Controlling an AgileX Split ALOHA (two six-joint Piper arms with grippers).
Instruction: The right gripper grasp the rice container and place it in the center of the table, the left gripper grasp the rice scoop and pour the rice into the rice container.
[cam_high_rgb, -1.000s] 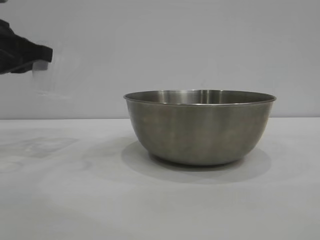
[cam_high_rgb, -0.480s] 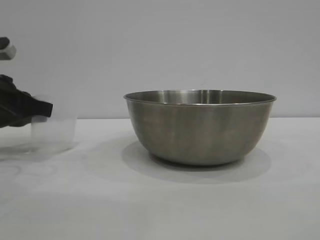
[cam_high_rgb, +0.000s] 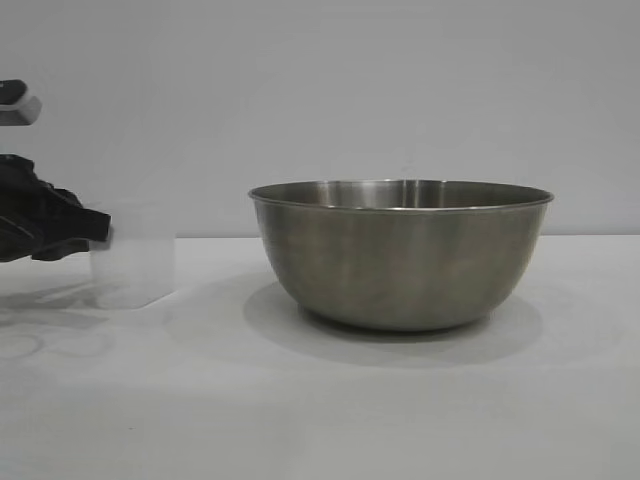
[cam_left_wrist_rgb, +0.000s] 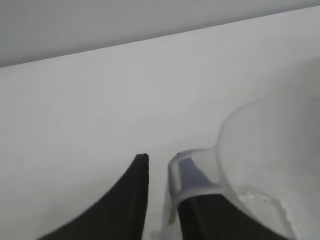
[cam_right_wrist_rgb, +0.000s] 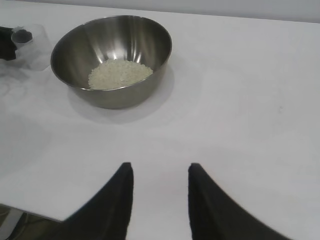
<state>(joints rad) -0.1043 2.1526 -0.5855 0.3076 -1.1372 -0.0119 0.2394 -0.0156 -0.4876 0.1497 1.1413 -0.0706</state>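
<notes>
The rice container (cam_high_rgb: 400, 262), a wide steel bowl, stands mid-table with the rice (cam_right_wrist_rgb: 120, 73) heaped in its bottom. The rice scoop (cam_high_rgb: 133, 270), a frosted plastic cup, stands upright and looks empty on the table (cam_high_rgb: 320, 420) left of the bowl. My left gripper (cam_high_rgb: 100, 232) is at the scoop's handle side, open: in the left wrist view one finger sits inside the handle loop (cam_left_wrist_rgb: 176, 175) and the other stands a little apart from it. My right gripper (cam_right_wrist_rgb: 160, 166) hovers open over bare table, well back from the bowl (cam_right_wrist_rgb: 125, 35), with nothing between its fingers.
A plain grey wall runs behind the table. White tabletop stretches in front of and to the right of the bowl. The table's near edge shows at a corner of the right wrist view (cam_right_wrist_rgb: 20, 220).
The scoop came down from the air at the far left and now stands on the table, closer to the bowl. The left gripper's fingers have spread off the handle. Bowl and right gripper unchanged.
</notes>
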